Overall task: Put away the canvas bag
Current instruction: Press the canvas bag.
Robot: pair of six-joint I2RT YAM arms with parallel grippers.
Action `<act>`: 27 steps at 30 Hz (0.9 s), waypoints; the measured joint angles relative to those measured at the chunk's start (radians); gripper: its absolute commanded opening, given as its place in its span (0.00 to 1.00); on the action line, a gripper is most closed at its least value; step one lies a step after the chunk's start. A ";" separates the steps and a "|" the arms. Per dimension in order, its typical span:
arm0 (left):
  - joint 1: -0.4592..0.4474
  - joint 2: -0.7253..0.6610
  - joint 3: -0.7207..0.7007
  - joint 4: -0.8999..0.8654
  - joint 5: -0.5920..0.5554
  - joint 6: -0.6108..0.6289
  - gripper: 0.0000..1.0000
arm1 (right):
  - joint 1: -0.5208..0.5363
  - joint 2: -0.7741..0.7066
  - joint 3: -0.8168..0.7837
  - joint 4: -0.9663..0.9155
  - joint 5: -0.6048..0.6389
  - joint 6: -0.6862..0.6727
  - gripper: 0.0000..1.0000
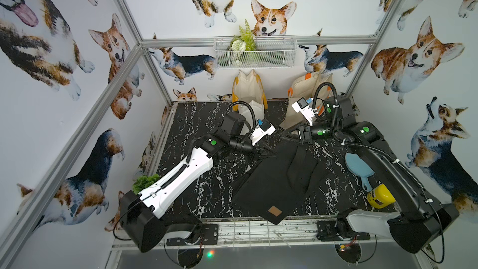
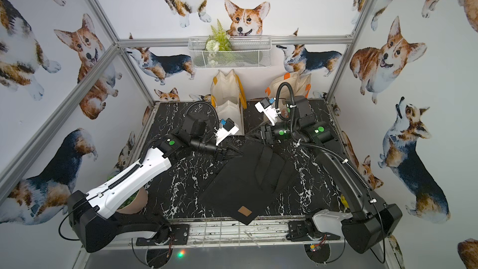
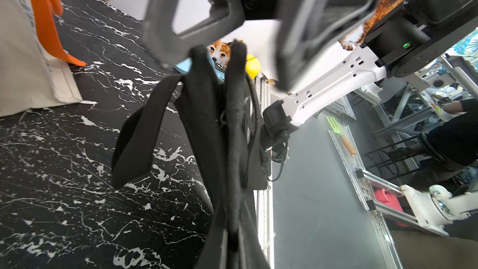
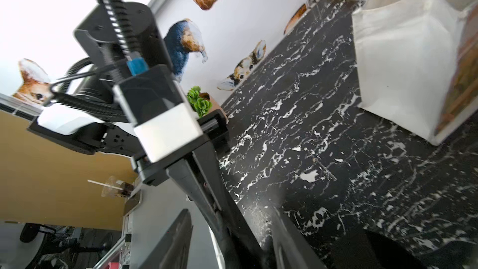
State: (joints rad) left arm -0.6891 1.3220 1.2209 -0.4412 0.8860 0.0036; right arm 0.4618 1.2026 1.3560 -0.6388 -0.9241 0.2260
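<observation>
Left claw [image 1: 267, 151]: shut, clamped on a gathered fold at the mouth end of the black canvas bag [image 1: 269, 192]. The left wrist view shows the cloth pinched there.

Right claw [image 1: 287, 134]: jaws apart, facing the left one. As I read it, they straddle the top of that same fold without gripping it. A black strap loop [image 3: 139, 135] hangs free beside the fold.

The rest of the bag hangs from the left claw over the middle of the black, white-veined marble desk [image 1: 196, 182], with its tan square label [image 1: 274, 211] at the front edge. Two cream totes stand at the back, one with yellow handles [image 1: 248, 86] and one with orange handles [image 1: 307, 84], below a white wire basket [image 1: 274, 55].

Step in hand, in my judgement: a second grip on the mouth. To do it well, I would push the right jaws deep over all the cloth layers, close beside the left claw, and catch canvas rather than strap alone. Then I would lift with both arms level, clear of the totes. I cannot tell where the bag is meant to go.
</observation>
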 measured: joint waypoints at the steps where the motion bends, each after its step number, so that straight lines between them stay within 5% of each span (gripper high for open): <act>1: 0.000 -0.005 -0.012 -0.004 0.010 0.000 0.00 | -0.003 -0.032 -0.039 0.025 -0.020 0.019 0.54; 13: -0.002 -0.093 -0.048 0.064 0.155 -0.114 0.00 | 0.000 -0.402 -0.380 0.131 0.000 0.122 0.45; 21: -0.078 -0.140 -0.032 0.114 0.109 -0.233 0.00 | 0.013 -0.569 -0.427 0.132 0.029 0.194 0.41; 27: -0.175 -0.150 -0.063 0.143 0.055 -0.262 0.00 | 0.035 -0.537 -0.396 0.116 0.022 0.216 0.37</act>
State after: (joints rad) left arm -0.8642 1.1717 1.1584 -0.2977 0.9413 -0.2581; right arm 0.4973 0.6651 0.9604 -0.5232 -0.9020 0.4419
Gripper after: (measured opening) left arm 0.079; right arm 0.398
